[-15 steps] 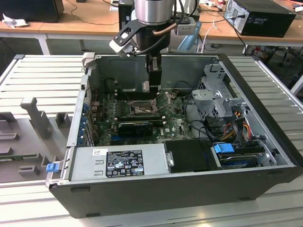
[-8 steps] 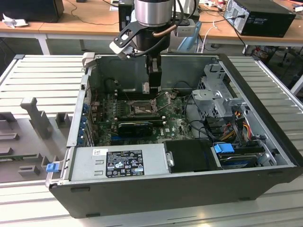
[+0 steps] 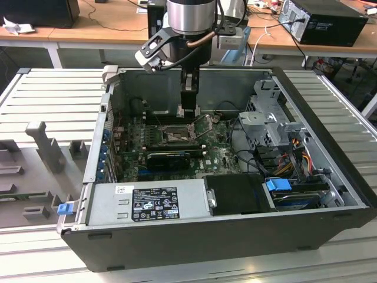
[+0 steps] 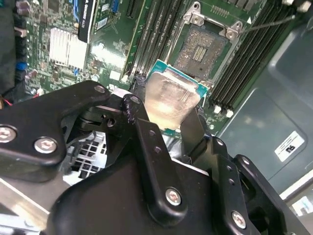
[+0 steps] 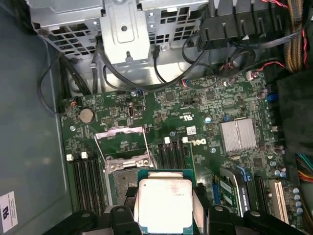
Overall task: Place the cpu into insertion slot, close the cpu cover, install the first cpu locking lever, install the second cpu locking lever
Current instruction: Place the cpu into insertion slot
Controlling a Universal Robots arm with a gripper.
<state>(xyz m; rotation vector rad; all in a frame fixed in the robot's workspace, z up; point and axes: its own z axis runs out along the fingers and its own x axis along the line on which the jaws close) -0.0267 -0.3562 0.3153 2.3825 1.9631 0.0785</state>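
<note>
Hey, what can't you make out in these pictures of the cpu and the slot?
Underside of the cpu: both wrist views, it faces away from the cameras.
Near part of the slot: first wrist view, the cpu covers it.
Height of cpu above slot: exterior view, too small to judge beneath the end effector.

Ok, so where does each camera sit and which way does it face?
Exterior view: off the arm, above the computer case, looking down into it; its wrist and fingers show.
Second wrist view: on the wrist, looking past the fingers at the cpu and insertion slot.
First wrist view: on the wrist, facing the motherboard and raised cpu cover; fingers show.
Shared: both wrist views show the held cpu.
</note>
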